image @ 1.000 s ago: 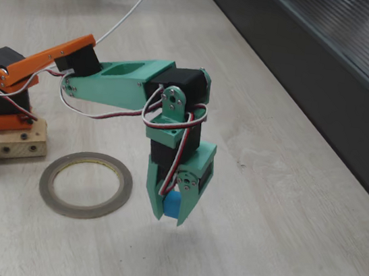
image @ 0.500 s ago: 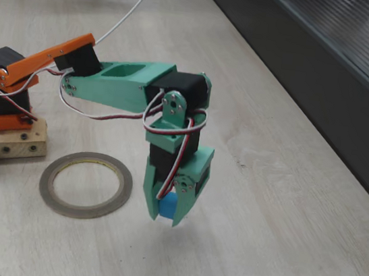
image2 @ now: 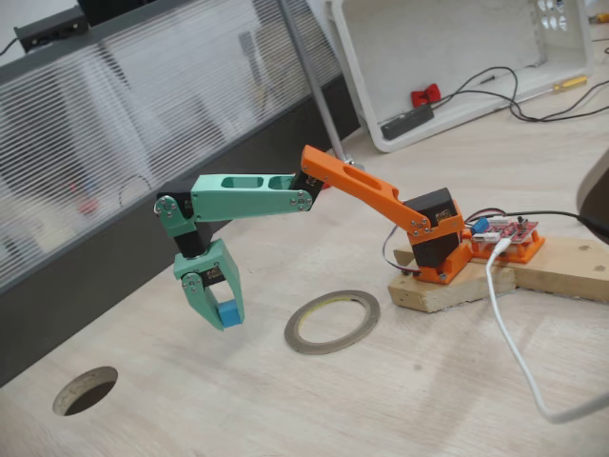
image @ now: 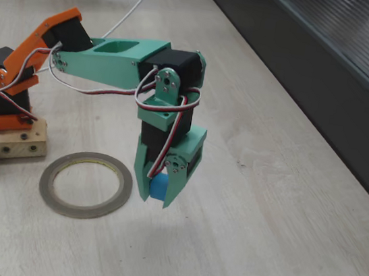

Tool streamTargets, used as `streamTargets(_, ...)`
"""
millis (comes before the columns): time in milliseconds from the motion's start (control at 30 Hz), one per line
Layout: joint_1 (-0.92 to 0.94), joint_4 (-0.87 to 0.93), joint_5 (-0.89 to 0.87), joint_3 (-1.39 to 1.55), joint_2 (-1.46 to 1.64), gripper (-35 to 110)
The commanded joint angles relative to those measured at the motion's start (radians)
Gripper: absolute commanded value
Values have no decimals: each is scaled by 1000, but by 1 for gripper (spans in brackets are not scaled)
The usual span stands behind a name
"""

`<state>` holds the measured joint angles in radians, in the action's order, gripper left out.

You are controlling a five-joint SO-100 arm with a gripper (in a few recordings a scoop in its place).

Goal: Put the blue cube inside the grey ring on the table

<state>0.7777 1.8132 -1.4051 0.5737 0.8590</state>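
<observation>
Mid-carry: gripper [image: 157, 196] clamped on the blue cube [image: 157, 187], lifted off the tabletop [image: 263, 210].
Next we judge a sideways move over the grey ring [image: 86, 184], then lowering and release.

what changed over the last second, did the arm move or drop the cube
The green two-finger gripper, shut on the small bright-blue cube, moved left in this fixed view and slightly up, toward the thin flat grey ring. The orange upper arm link tilted up more steeply. Nothing was let go. The ring, the wooden base block and the pale wood-grain table stayed as they were.
</observation>
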Motion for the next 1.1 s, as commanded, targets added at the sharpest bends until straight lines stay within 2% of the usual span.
streamTargets(0, -6, 9, -17, 12, 72, 1)
streamTargets(233, -6, 9, -17, 41, 80, 1)
streamTargets(533, -6, 9, -17, 376, 310, 1)
streamTargets(1067, -6, 2, -17, 686, 546, 1)
